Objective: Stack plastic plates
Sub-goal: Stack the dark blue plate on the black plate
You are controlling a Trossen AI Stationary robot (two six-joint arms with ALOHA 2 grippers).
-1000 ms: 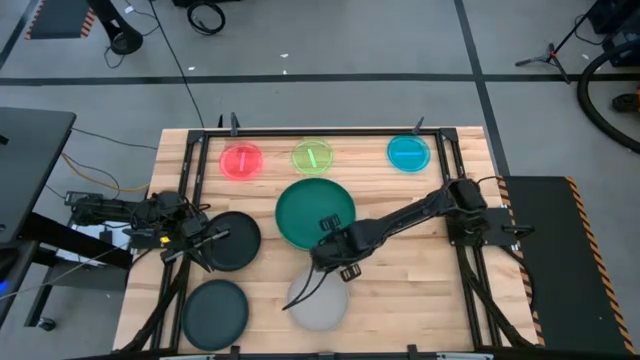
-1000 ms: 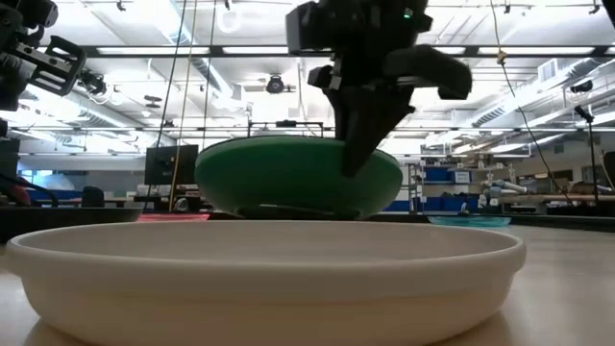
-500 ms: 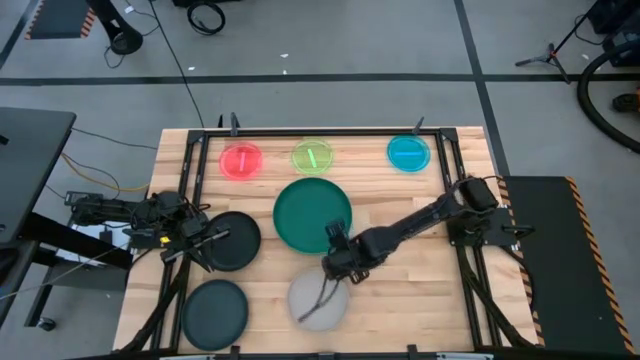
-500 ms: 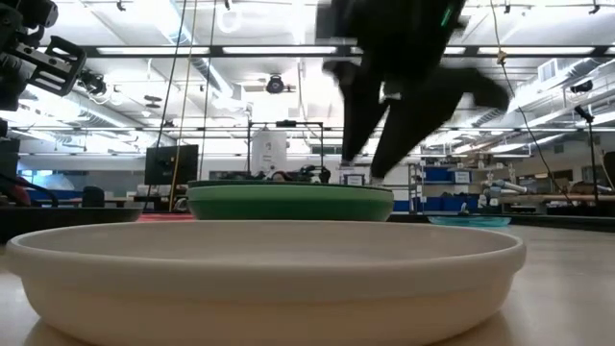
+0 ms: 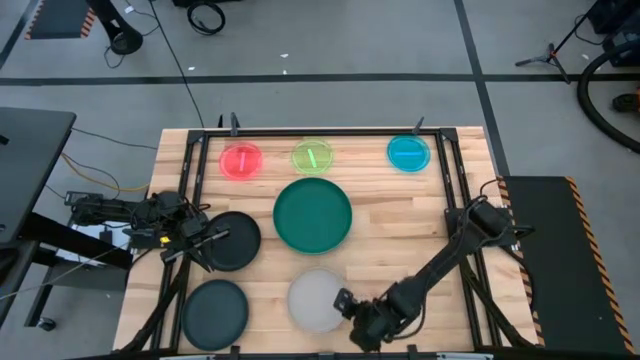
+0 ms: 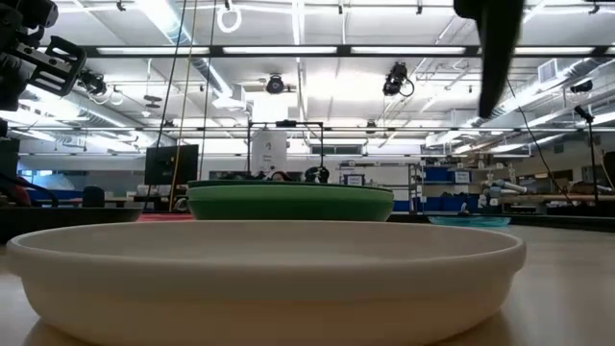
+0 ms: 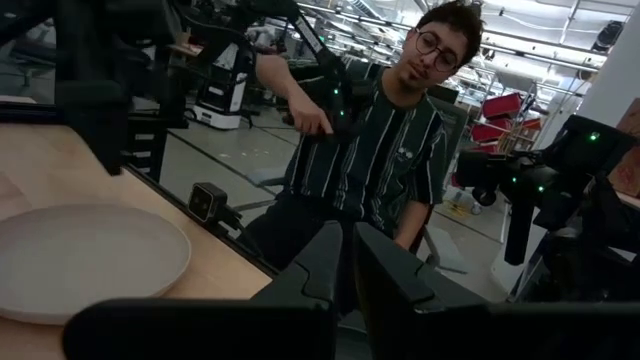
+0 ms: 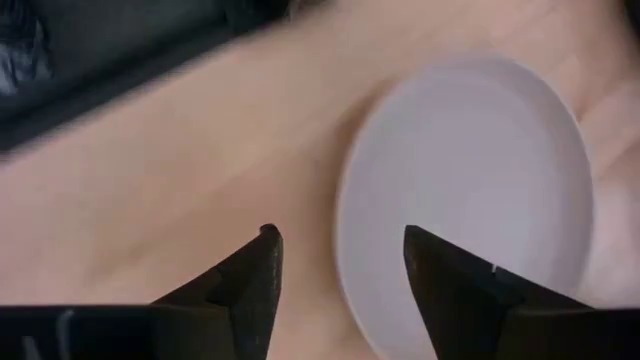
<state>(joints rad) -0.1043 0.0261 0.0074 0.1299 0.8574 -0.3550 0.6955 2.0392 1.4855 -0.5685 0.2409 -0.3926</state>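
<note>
A large green plate (image 5: 313,215) lies flat at the table's middle. The pale grey plate (image 5: 318,300) rests near the front edge. My right gripper (image 5: 355,318) (image 8: 340,245) hangs open just right of the grey plate (image 8: 470,190), touching nothing. Two black plates (image 5: 232,240) (image 5: 214,313) lie at the left. Small red (image 5: 241,161), yellow-green (image 5: 312,157) and blue (image 5: 408,152) plates line the far side. My left gripper (image 5: 205,243) (image 7: 350,265) waits shut, raised over the upper black plate's left rim.
A dark metal frame (image 5: 455,200) runs around the wooden table top. A person (image 7: 390,150) sits beyond the table's near edge. Bare wood (image 5: 400,230) lies between the green plate and the frame's right rail.
My right gripper has opened and let go of the green plate's near edge. The plate, tilted up a second ago, has dropped flat onto the table. The gripper has then swung toward the table's near edge, ending beside the grey plate.
</note>
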